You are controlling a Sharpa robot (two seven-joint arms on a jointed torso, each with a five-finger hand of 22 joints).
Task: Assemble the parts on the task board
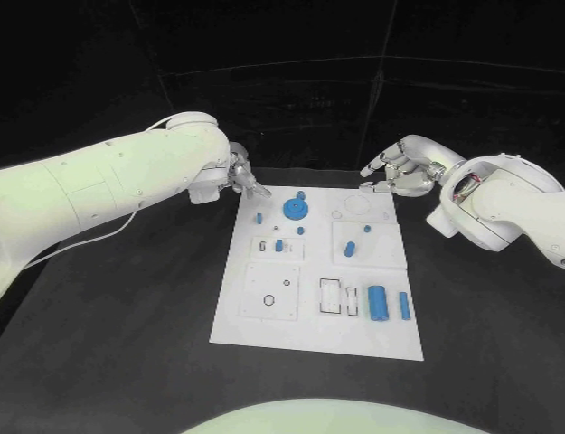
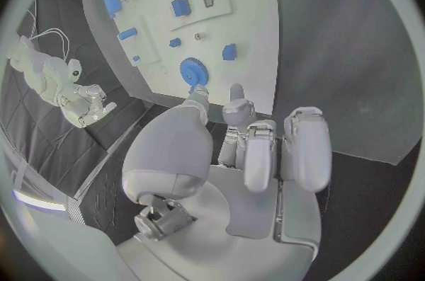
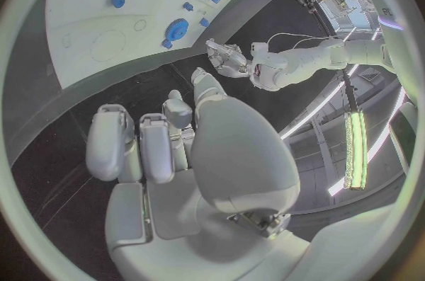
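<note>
The white task board [image 1: 263, 312] lies in the middle of the black table. A blue gear [image 1: 296, 211] sits near its far edge, also seen as the gear [image 2: 193, 71] [image 3: 176, 29] from both wrists. A blue cylinder [image 1: 377, 303] and a slimmer blue piece [image 1: 405, 306] lie near the front right. Small blue parts [image 1: 350, 248] dot the middle. My left hand [image 1: 240, 176] [image 2: 257, 146] hovers off the board's far left corner, fingers nearly closed and holding nothing. My right hand [image 1: 397, 174] [image 3: 168, 146] hovers beyond the far right corner, also holding nothing.
Several recesses and slots [image 1: 337, 298] are cut into the board's front half, and a round recess [image 1: 356, 208] sits at its far right. Black table [image 1: 113, 325] surrounds the board on all sides. A dark curtain stands behind.
</note>
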